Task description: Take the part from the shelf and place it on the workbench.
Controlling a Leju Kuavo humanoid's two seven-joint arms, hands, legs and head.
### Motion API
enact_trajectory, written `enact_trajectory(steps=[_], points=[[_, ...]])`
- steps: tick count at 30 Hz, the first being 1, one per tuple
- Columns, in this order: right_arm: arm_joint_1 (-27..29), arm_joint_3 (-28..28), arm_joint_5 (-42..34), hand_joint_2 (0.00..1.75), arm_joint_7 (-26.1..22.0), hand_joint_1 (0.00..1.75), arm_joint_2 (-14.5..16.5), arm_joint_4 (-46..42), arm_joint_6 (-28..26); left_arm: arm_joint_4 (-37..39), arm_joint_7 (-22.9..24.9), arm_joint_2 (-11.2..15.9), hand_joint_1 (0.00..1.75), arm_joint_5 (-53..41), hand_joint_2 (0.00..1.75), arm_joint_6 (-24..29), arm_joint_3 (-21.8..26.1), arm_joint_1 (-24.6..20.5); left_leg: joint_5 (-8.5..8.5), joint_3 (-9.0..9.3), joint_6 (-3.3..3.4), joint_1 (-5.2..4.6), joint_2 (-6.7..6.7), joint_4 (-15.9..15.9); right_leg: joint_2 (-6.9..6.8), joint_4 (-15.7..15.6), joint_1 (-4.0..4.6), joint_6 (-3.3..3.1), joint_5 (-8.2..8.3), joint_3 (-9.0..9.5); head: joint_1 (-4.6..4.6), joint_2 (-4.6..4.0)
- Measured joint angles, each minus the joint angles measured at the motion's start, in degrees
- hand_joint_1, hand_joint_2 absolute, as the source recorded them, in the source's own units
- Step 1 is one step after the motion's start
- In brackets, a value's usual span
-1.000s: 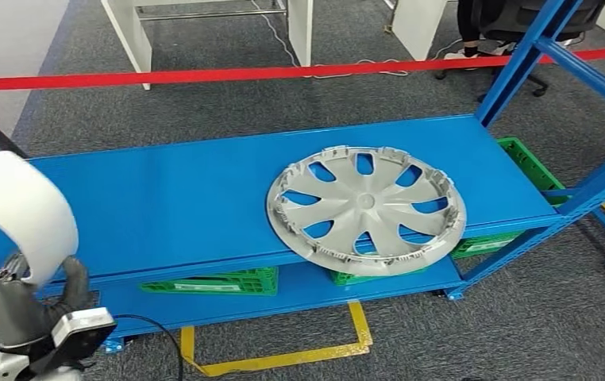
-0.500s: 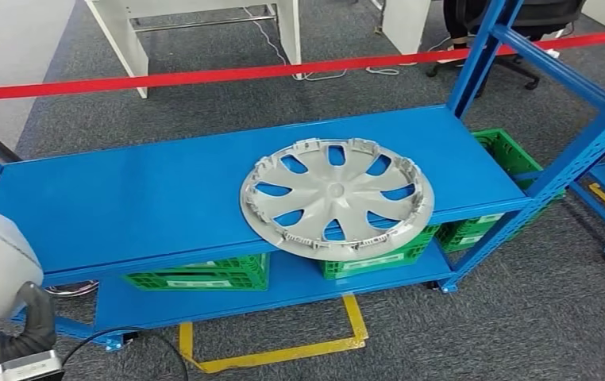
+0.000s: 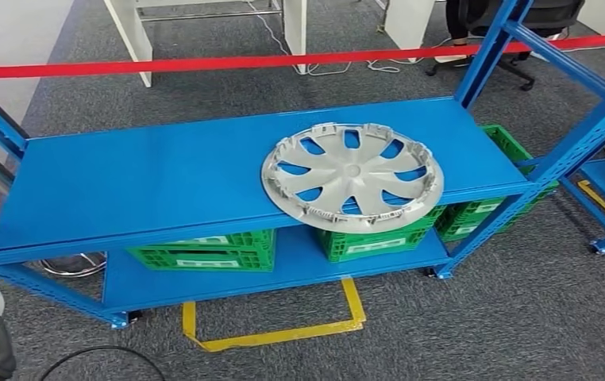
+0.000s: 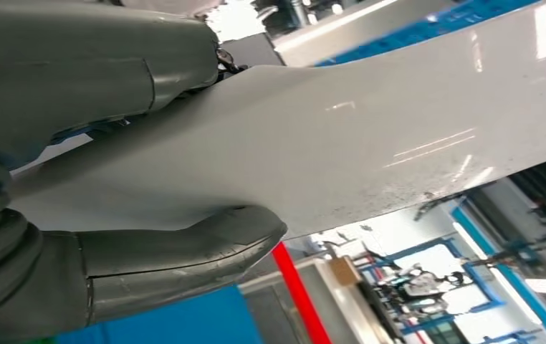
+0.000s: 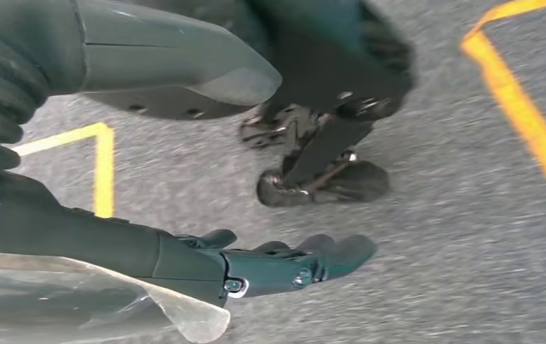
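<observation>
The left hand [image 4: 77, 215] grasps a curved white part [image 4: 342, 136], thumb under its glossy face and fingers over the other side, and in the head view a bit of that hand shows low beside the shelf's front-left corner. A silver wheel cover [image 3: 352, 175] lies flat on the top level of the blue shelf [image 3: 125, 182], right of centre, its rim jutting past the front edge above green crates [image 3: 204, 252] on the lower level. The right hand [image 5: 241, 261] hangs released over grey carpet [image 5: 442, 236] crossed by yellow tape [image 5: 524, 115], fingers spread and holding nothing.
</observation>
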Motion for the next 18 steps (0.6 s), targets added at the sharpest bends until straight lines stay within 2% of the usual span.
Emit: enact_trajectory(steps=[1, 2, 3, 4, 5, 6, 7, 8, 9, 10, 12, 13, 14, 16, 17, 18], points=[[0.1, 0.0, 0.2, 1.75, 0.0, 0.0, 0.0, 0.0, -0.2, 0.0, 0.0, -0.1, 1.75, -0.1, 1.75, 0.3, 0.1, 0.4, 0.61, -0.88, 0.13, -0.05, 0.05, 0.1, -0.01, 3.7, 0.0, 0.11, -2.86, -0.57, 0.1, 0.0], [0.1, 0.0, 0.3, 1.75, 0.0, 0.0, 0.0, 0.0, -0.4, -0.1, 0.0, -0.1, 1.75, -0.3, 1.75, 0.6, 0.1, 0.8, 1.18, -1.67, 0.16, -0.16, 0.14, 0.2, -0.02, 6.7, -0.01, 0.2, -4.03, -0.62, 0.12, 0.0], [0.1, 0.0, 0.4, 1.75, 0.0, 0.0, 0.0, 0.0, -0.5, -0.1, 0.0, -0.2, 1.75, -0.6, 1.75, 0.9, 0.2, 1.0, 1.76, -2.53, 0.15, -0.25, 0.22, 0.4, -0.02, 8.5, -0.01, 0.25, -3.61, -0.14, 0.1, 0.0], [0.1, 0.0, 0.5, 1.75, 0.1, 0.0, 0.0, 0.0, -0.6, -0.1, 0.0, -0.2, 1.75, -0.8, 1.75, 1.2, 0.2, 1.2, 2.31, -3.47, 0.13, -0.32, 0.28, 0.6, -0.02, 8.6, 0.0, 0.24, -2.0, 1.09, 0.1, 0.0], [0.1, 0.0, 0.7, 1.75, 0.1, 0.0, 0.0, 0.0, -0.7, -0.1, 0.0, -0.3, 1.75, -1.0, 1.75, 1.5, 0.2, 1.3, 2.8, -4.39, 0.07, -0.37, 0.3, 1.0, -0.01, 6.8, 0.01, 0.17, -0.03, 3.16, 0.1, 0.0], [0.1, 0.1, 0.9, 1.75, 0.2, 0.0, -0.1, 0.0, -0.8, -0.1, 0.0, -0.4, 1.75, -1.1, 1.75, 1.9, 0.2, 1.4, 3.21, -5.16, -0.05, -0.39, 0.27, 1.4, 0.02, 3.4, 0.01, 0.06, 1.31, 6.04, 0.1, 0.0], [0.1, 0.1, 1.1, 1.75, 0.2, 0.0, -0.1, 0.0, -0.9, -0.2, 0.0, -0.4, 1.75, -1.2, 1.75, 2.2, 0.3, 1.6, 3.54, -5.81, -0.23, -0.49, 0.23, 1.8, 0.08, -1.1, 0.07, -0.08, 1.48, 9.52, 0.12, 0.0], [0.0, 0.2, 1.4, 1.75, 0.2, 0.0, -0.1, 0.0, -1.0, -0.2, 0.0, -0.4, 1.75, -1.3, 1.75, 2.6, 0.3, 1.8, 3.91, -6.27, -0.46, -0.57, 0.2, 2.2, 0.19, -5.4, 0.12, -0.35, 0.8, 12.48, 0.09, 0.0], [0.0, 0.3, 1.6, 1.75, 0.1, 0.0, -0.1, 0.0, -1.2, -0.2, 0.0, -0.5, 1.75, -1.5, 1.75, 2.9, 0.3, 1.9, 4.34, -6.55, -0.68, -0.64, 0.18, 2.5, 0.29, -8.5, 0.21, -0.6, -0.08, 14.32, 0.09, 0.0], [0.0, 0.4, 1.8, 1.75, 0.1, 0.0, -0.1, 0.0, -1.3, -0.3, 0.0, -0.5, 1.75, -1.9, 1.75, 3.3, 0.3, 2.1, 4.82, -6.76, -0.91, -0.68, 0.17, 2.6, 0.35, -10.3, 0.35, -0.9, -0.71, 15.12, 0.08, 0.0], [0.3, 0.9, 2.6, 1.75, -0.2, 0.0, -0.1, 0.0, -1.5, -0.3, 0.0, -0.5, 1.75, -2.8, 1.75, 4.1, 0.3, 2.4, 5.31, -7.16, -1.44, -0.56, -0.1, 2.6, 0.06, -10.5, 0.3, -1.68, -0.23, 14.11, 0.16, 0.0], [0.5, 1.2, 3.2, 1.75, -0.5, 0.0, -0.2, 0.0, -1.5, -0.3, 0.0, -0.5, 1.75, -3.2, 1.75, 4.6, 0.3, 2.7, 4.23, -7.66, -1.83, -0.48, -0.32, 3.2, -0.18, -10.5, 0.21, -2.1, 0.27, 13.49, 0.14, 0.0], [0.7, 1.6, 3.8, 1.75, -0.8, 0.0, -0.4, 0.1, -1.5, -0.3, 0.0, -0.5, 1.75, -3.6, 1.75, 4.9, 0.3, 3.0, 1.98, -8.42, -2.27, -0.37, -0.52, 4.9, -0.53, -10.5, 0.08, -2.47, 0.88, 12.77, 0.04, 0.0], [1.3, 2.5, 4.7, 1.75, -1.4, 0.0, -0.8, 0.2, -1.4, -0.3, 0.0, -0.5, 1.75, -4.0, 1.75, 5.4, 0.1, 3.5, -4.3, -10.19, -3.02, -0.01, -0.66, 11.7, -1.22, -10.3, 0.06, -2.85, 2.01, 11.26, -0.18, 0.0], [1.6, 2.8, 5.1, 1.75, -1.7, 0.0, -1.0, 0.2, -1.3, -0.3, 0.0, -0.5, 1.75, -4.1, 1.75, 5.6, 0.0, 3.6, -6.47, -10.74, -3.25, 0.15, -0.65, 15.6, -1.63, -10.1, 0.09, -2.9, 2.49, 10.61, -0.24, 0.0], [1.8, 3.2, 5.3, 1.75, -1.9, 0.0, -1.2, 0.3, -1.3, -0.3, 0.0, -0.5, 1.75, -4.1, 1.75, 5.8, 0.0, 3.7, -7.16, -10.69, -3.37, 0.24, -0.65, 18.4, -1.99, -9.7, 0.12, -2.9, 2.88, 9.91, -0.21, 0.0]])
